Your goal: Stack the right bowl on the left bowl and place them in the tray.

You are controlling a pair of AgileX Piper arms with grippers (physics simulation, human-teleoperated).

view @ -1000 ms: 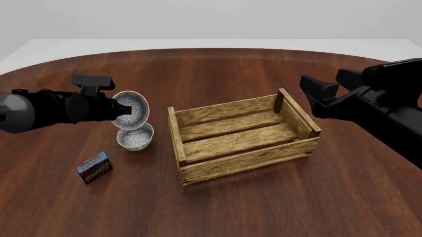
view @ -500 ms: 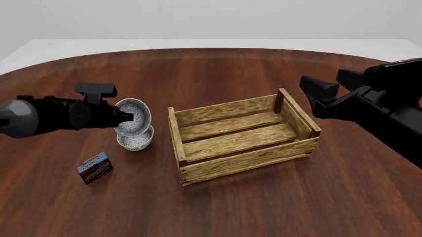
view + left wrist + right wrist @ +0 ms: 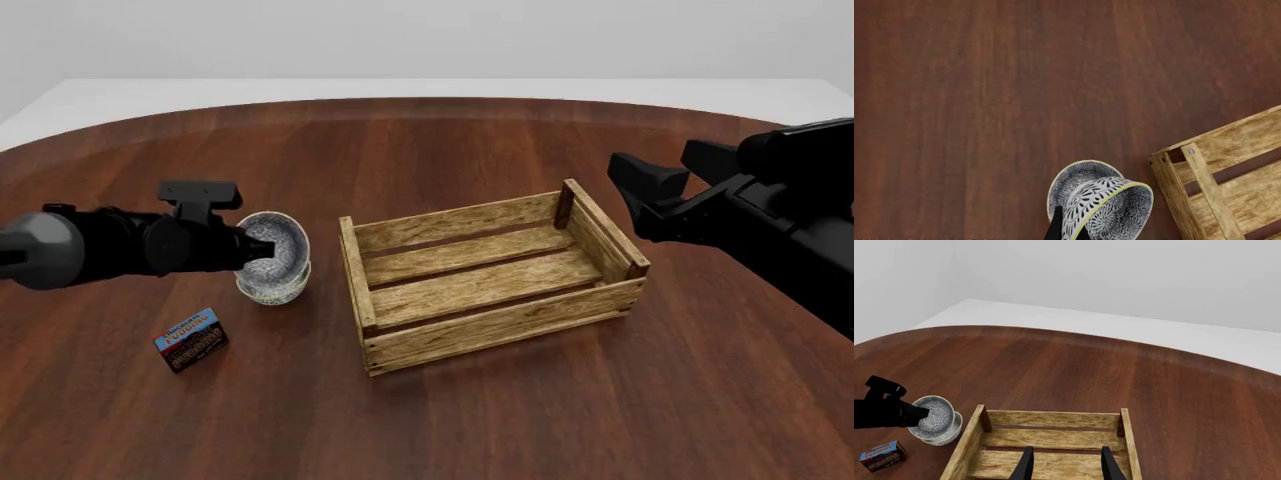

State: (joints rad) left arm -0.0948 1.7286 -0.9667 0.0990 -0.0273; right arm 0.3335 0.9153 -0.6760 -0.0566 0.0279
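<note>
While gripped by left claw [image 3: 254, 248], right bowl [image 3: 278, 243] atop left bowl [image 3: 274, 286].

The tray [image 3: 487, 282] lies open-topped; at its nine o'clock the bowls [image 3: 274, 268] and left gripper [image 3: 254, 248] crowd the gap.

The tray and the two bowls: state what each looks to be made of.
The tray: pale unfinished-looking wood, with visible grain, slats and darker corner posts. The right bowl, held by the left gripper over the left bowl: both look like glazed ceramic, with a dense blue-grey pattern and cream rims, though a render leaves that open. The table: dark, faintly glossy wood.
</note>
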